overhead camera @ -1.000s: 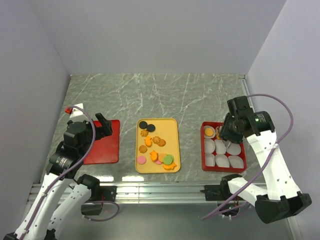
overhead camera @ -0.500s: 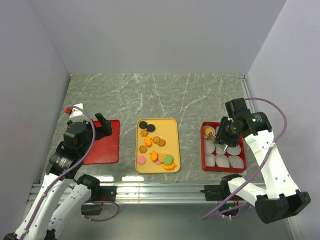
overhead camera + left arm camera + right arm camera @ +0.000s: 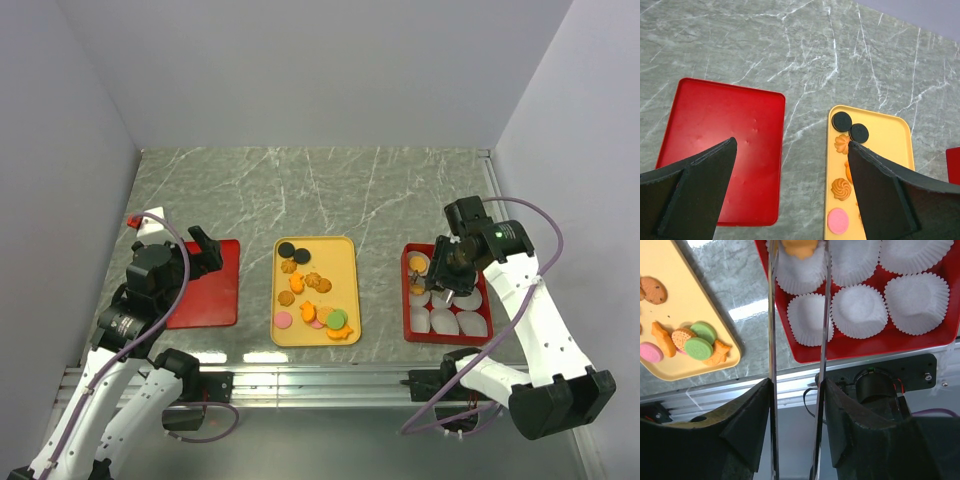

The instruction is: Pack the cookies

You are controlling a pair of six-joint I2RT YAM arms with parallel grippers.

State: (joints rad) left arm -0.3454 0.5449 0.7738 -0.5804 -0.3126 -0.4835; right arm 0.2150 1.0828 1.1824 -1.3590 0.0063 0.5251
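Note:
The cookies (image 3: 315, 295) lie on a yellow tray (image 3: 343, 252): orange, brown, pink, green and two black rounds; they also show in the left wrist view (image 3: 842, 188). My right gripper (image 3: 441, 284) hangs over the left column of a red box (image 3: 447, 336) of white paper cups. Its long metal blades (image 3: 773, 315) are opening over an orange cookie (image 3: 799, 247) in a cup (image 3: 801, 275). Another orange cookie (image 3: 417, 262) lies in the far left cup. My left gripper (image 3: 205, 250) is open and empty above a flat red tray (image 3: 715, 145).
The grey marble table (image 3: 320, 190) is walled at the left, back and right. An aluminium rail (image 3: 320, 378) runs along the near edge. Several paper cups (image 3: 914, 295) in the red box hold nothing. A small red-and-white object (image 3: 140, 220) sits at the far left.
My right gripper has moved left and a little nearer, from the middle of the red box to its left column. The left arm has not moved.

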